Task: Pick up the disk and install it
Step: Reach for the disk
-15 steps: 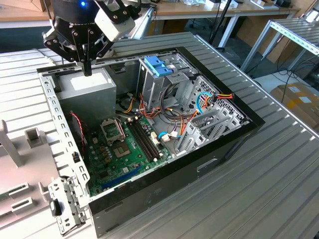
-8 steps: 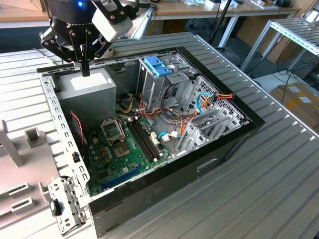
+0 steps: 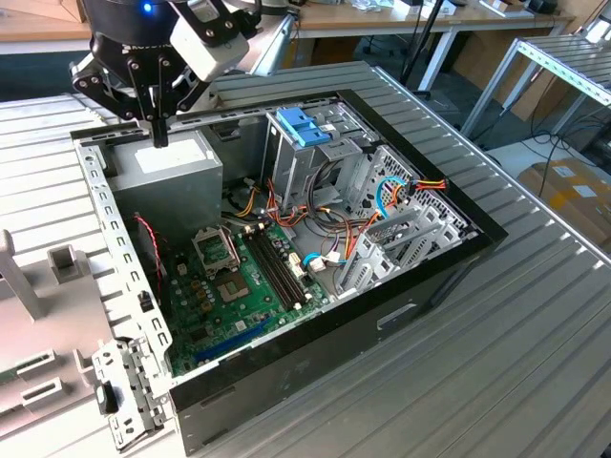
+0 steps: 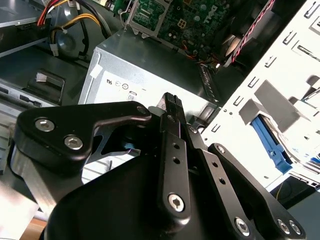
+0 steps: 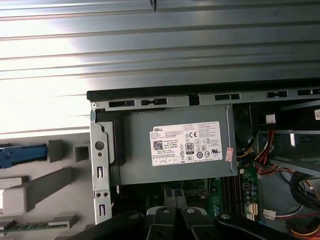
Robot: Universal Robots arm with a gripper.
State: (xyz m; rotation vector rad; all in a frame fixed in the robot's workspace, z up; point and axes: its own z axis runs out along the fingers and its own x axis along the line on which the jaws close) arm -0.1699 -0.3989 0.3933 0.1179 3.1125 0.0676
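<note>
Black 2-finger gripper (image 3: 160,136), fingers pressed together on nothing, is hovering above the grey metal power-supply box (image 3: 177,172) in the open black computer case (image 3: 286,367), probably to clear its wall. A blue plastic piece (image 5: 22,154) is lying on the grey fixture (image 5: 60,200) beside the case. It is possibly the disk's rail, though this cannot be told.

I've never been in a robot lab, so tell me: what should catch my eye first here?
The open computer case on the ribbed metal table, its green motherboard and coloured cables laid bare. Then the black gripper poised above the grey power-supply box at the case's corner on the exterior view's left.
</note>
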